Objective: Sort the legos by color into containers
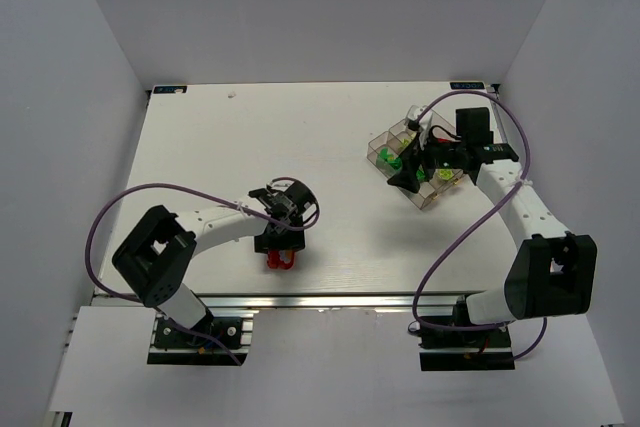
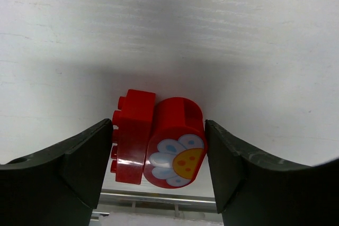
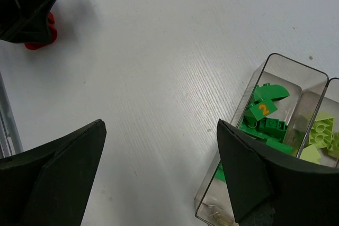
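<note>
Left pincer (image 1: 281, 250): pointed down at the near edge of the counter (image 1: 230, 147). Its two fingers (image 2: 85, 168) straddle a pair of red legos. In the left wrist view each finger meets the outer face of a brick with no visible gap. Whether they are pressing or only flanking cannot be told. Both pieces rest on the counter.

Between the fingers:
- A red studded brick (image 2: 132, 136), on the left-hand side. It appears to lie on its side with its studs towards that finger.
- A red rounded piece (image 2: 177, 149) with a printed flower, touching the brick and set against the other finger.

The pair sits side by side across the gap, so the closing line runs through both. Each piece's length runs roughly along the fingers.

Right pincer (image 3: 159, 183): spread wide and holding nothing, over the near-left edge of the clear tray (image 3: 275, 59).

Tray contents: one compartment holds the dark green bricks (image 3: 265, 120). The compartment beside it holds the pale yellow-green bricks (image 3: 320, 136). Something red shows in the far compartment, partly under the right arm.

Governing relation: the tray (image 1: 372, 152) lies well apart from the red pair, to the right and farther back, under the right arm. The left arm is at the red pieces. Judgement: step in hand is the grasp of the reds, and the carry must cross the counter rightward. Risk: one of the two pieces slipping out on the lift.
</note>
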